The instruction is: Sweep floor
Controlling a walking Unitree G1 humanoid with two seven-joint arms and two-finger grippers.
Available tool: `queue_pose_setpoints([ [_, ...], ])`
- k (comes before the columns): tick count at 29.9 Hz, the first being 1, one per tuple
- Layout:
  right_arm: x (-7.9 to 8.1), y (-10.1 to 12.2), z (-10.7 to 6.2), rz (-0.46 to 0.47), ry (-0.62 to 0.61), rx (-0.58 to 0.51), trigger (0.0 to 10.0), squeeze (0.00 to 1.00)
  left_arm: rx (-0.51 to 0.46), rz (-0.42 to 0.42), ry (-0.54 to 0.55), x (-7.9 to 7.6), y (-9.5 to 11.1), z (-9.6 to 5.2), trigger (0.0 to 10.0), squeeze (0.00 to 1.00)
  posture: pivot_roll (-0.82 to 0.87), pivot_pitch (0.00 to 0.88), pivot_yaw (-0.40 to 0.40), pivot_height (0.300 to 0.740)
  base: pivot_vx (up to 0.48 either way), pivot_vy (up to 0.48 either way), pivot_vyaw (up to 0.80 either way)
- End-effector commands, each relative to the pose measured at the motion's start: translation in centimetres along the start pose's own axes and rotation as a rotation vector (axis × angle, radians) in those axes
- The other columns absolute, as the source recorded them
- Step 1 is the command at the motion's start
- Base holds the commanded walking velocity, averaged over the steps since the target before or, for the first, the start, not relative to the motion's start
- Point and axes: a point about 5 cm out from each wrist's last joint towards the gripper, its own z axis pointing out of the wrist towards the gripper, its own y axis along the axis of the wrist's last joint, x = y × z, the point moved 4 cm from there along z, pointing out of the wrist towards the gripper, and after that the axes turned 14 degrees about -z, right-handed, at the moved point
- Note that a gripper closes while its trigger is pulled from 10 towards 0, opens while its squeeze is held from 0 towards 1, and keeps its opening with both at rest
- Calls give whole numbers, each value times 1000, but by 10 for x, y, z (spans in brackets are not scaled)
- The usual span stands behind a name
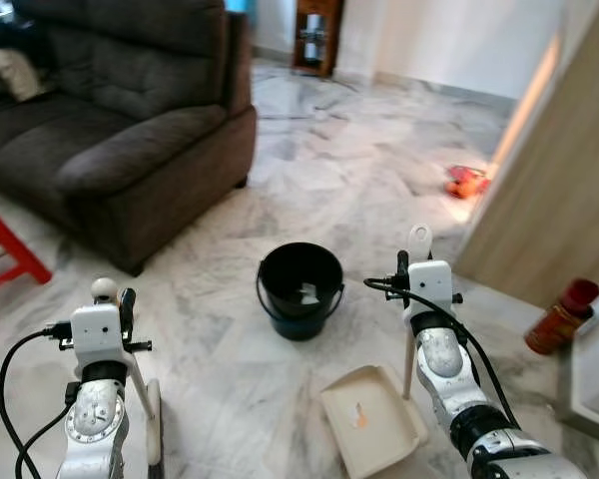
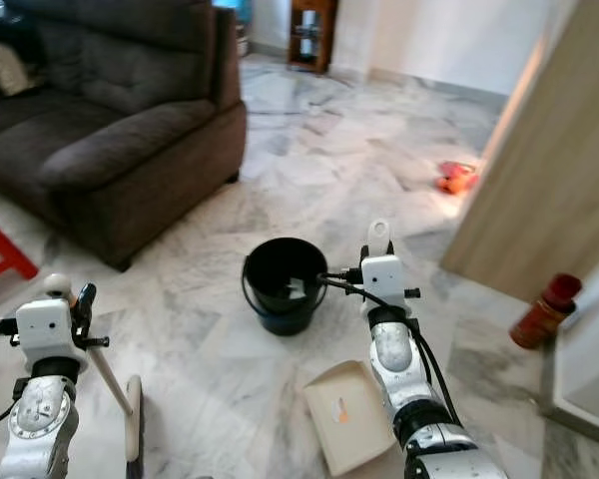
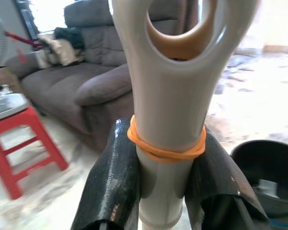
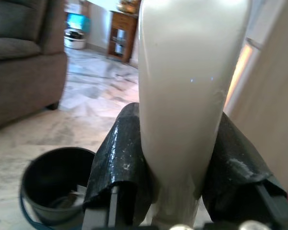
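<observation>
My left gripper (image 1: 115, 297) is shut on the top of a cream broom handle (image 3: 170, 96), which has an orange rubber band around it. The broom's shaft slants down to its head (image 1: 155, 419) on the marble floor by my left side. My right gripper (image 1: 409, 267) is shut on the upright cream handle (image 4: 187, 72) of a dustpan (image 1: 371, 419). The pan rests flat on the floor with a small orange scrap (image 1: 359, 417) in it. A black bucket (image 1: 299, 289) stands between the two arms, a little ahead, with a white scrap inside.
A dark brown sofa (image 1: 130, 110) fills the left, with a red stool (image 1: 5, 249) in front of it. A wooden panel (image 1: 569, 190) rises on the right, a red bottle (image 1: 561, 317) at its foot. An orange toy (image 1: 466, 182) lies farther ahead.
</observation>
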Motion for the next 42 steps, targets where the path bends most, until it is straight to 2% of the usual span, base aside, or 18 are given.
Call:
queue_pose_setpoints([
  [1, -4, 8, 6, -10, -8, -23, 10000, 0, -50, 0, -16, -4, 13, 5, 10000, 0, 203, 0, -56, 740, 0, 0, -800],
  [16, -3, 7, 7, -21, -9, -11, 10000, 0, -37, 41, -17, -4, 11, 8, 10000, 0, 207, 0, -55, 740, 0, -55, -800],
  [29, -3, 8, 8, -28, -7, -9, 10000, 0, -31, 46, -32, -8, 11, 9, 10000, 0, 199, 0, -58, 740, 0, -41, -800],
  [35, -3, 8, 8, -32, -7, -10, 10000, 0, -32, 35, -37, -11, 10, 8, 10000, 0, 198, 0, -62, 740, 0, -380, -800],
  [42, -2, 10, 9, -31, -2, -13, 10000, 0, -30, 46, -39, -11, 10, 8, 10000, 0, 200, 0, -63, 740, 0, -95, -800],
])
